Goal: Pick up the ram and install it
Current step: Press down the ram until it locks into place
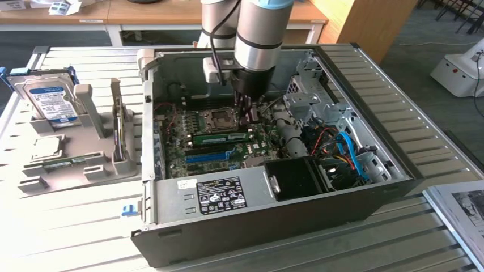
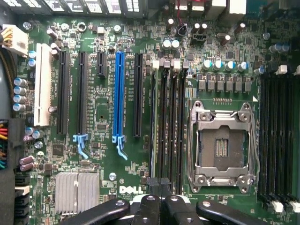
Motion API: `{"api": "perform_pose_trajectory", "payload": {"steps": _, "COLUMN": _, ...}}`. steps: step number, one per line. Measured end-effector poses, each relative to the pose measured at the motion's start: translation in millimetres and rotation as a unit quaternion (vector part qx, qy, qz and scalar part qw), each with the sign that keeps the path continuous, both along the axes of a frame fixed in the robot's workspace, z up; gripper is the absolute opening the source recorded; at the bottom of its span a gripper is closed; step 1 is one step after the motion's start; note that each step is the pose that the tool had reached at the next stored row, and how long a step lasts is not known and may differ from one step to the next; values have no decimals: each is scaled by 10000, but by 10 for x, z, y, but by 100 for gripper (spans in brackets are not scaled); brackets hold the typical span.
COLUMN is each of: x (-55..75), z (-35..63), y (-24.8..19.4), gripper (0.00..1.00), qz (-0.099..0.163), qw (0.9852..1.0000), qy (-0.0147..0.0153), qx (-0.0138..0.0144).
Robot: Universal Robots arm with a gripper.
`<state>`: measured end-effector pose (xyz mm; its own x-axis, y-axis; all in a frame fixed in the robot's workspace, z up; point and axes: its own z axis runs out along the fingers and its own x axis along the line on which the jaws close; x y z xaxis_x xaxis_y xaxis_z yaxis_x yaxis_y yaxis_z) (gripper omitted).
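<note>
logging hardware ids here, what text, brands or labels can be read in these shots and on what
"DELL": white letters on the motherboard, near the pincer.
Black label on the power supply: white print and symbols, too small to read.
White sticker on the hard drive: print too blurred to read.
Papers at the exterior view's right: unreadable.

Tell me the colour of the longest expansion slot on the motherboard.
Blue; the expansion slot shows best in the wrist view, between black slots.
</note>
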<state>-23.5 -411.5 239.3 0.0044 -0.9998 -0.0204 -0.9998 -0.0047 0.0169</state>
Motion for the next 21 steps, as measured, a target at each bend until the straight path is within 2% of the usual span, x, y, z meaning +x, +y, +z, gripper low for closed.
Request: {"api": "perform_pose_trajectory", "payload": {"steps": 21, "x": -266, "z": 0, "y": 0, "gripper": 10, "qz": 0, "qw": 9999, "qy": -104, "qx": 0}}
